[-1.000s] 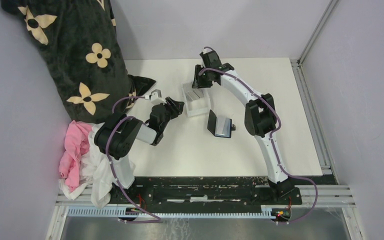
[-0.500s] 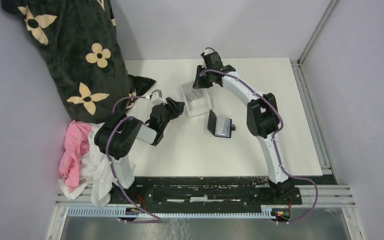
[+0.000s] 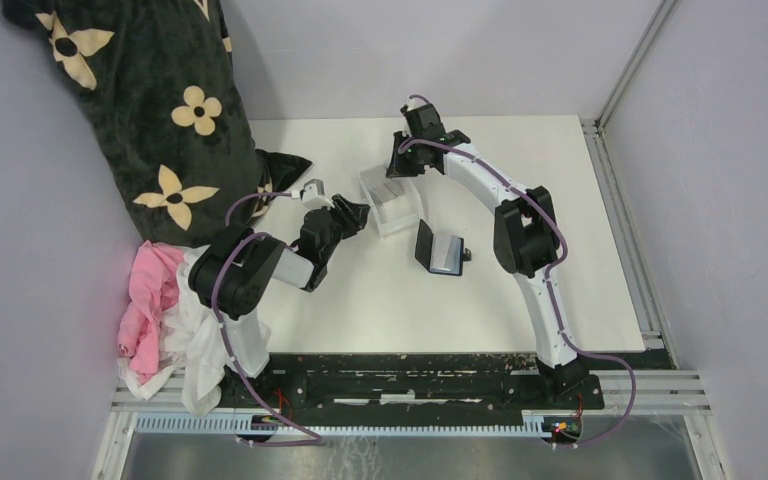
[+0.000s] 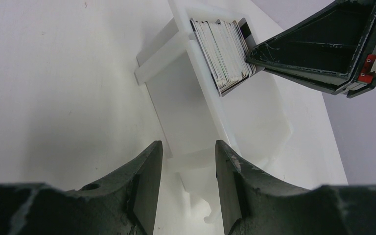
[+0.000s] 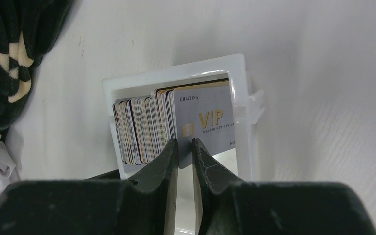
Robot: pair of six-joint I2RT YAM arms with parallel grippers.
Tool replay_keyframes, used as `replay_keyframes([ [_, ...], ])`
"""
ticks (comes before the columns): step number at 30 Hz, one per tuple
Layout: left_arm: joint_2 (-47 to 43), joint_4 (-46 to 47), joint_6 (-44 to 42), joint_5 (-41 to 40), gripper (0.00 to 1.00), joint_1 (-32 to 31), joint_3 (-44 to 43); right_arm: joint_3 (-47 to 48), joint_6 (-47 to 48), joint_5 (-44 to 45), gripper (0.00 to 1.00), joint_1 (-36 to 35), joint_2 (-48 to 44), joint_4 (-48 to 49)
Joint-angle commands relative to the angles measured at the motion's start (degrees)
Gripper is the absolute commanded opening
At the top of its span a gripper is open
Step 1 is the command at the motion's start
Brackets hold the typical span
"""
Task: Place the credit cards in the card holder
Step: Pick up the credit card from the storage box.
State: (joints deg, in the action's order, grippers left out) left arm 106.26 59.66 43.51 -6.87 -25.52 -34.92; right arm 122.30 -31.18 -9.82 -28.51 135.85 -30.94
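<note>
A stack of credit cards (image 5: 139, 129) stands on edge in a clear plastic tray (image 5: 176, 73) at the table's middle back. My right gripper (image 5: 183, 143) is over the tray's end. Its jaws are nearly together, with the corner of a grey VIP card (image 5: 205, 117) between them. That card is at the end of the stack. The black card holder (image 3: 441, 250) lies open near the tray, towards the front right. My left gripper (image 4: 188, 152) is open and empty at the tray's near end (image 4: 176, 98). The card stack (image 4: 223, 54) and a right finger (image 4: 313, 54) show beyond it.
A black cloth with cream flowers (image 3: 150, 100) hangs at the back left. Pink and white cloths (image 3: 155, 300) lie beside the left arm's base. A metal rail (image 3: 620, 220) runs along the table's right edge.
My right gripper has hardly moved over the tray. The left arm and card holder have not moved; the tray has turned slightly.
</note>
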Motion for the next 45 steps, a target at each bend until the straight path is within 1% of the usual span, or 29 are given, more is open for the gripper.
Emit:
replay_keyframes([
  [1, 0.00, 2.01, 1.41, 0.99, 0.51, -0.41, -1.34, -0.39, 0.18, -0.22, 0.10, -1.37, -4.87, -0.15],
  [14, -0.63, 2.01, 1.26, 0.83, 0.51, -0.42, -0.69, -1.72, 2.08, 3.63, 0.07, -1.67, -7.15, -0.81],
  [17, -1.02, 2.12, 1.23, 0.66, 0.51, -0.38, -0.27, -1.71, 3.60, 6.50, 0.05, -2.03, -7.41, -1.86],
  [19, -1.28, 2.11, 1.08, 0.55, 0.51, -0.41, -0.03, -1.49, 4.72, 8.57, 0.02, -2.35, -7.44, -2.85],
  [24, -2.62, 1.69, 0.36, -0.05, 0.51, -0.56, 0.82, -1.14, 8.07, 14.60, 0.01, -3.34, -7.52, -4.95],
  [26, -3.77, 1.51, -0.09, -0.79, 0.52, -0.64, 1.62, -2.37, 9.46, 16.70, 0.01, -3.70, -8.56, -4.26],
  [28, -5.63, 0.64, -0.90, -2.03, 0.52, -0.96, 2.39, -4.81, 10.87, 18.65, 0.01, -4.04, -10.60, -2.77],
  [33, -11.74, -2.97, -3.37, -5.42, 0.53, -2.56, 4.44, -12.63, 12.22, 19.75, 0.01, -4.15, -18.02, 1.91],
  [36, -16.12, -5.86, -4.97, -7.03, 0.54, -3.78, 5.31, -17.55, 12.46, 18.67, 0.01, -4.18, -23.37, 2.70],
  [40, -23.01, -9.89, -7.63, -8.79, 0.55, -6.44, 6.48, -27.13, 12.37, 16.91, 0.01, -4.14, -32.11, 3.99],
  [42, -25.62, -10.65, -8.62, -7.58, 0.56, -7.30, 7.17, -31.25, 12.19, 15.50, 0.01, -4.16, -36.63, 3.60],
  [45, -28.38, -10.30, -11.34, -1.86, 0.58, -8.15, 7.74, -39.38, 11.19, 11.87, 0.01, -4.01, -45.36, 3.71],
])
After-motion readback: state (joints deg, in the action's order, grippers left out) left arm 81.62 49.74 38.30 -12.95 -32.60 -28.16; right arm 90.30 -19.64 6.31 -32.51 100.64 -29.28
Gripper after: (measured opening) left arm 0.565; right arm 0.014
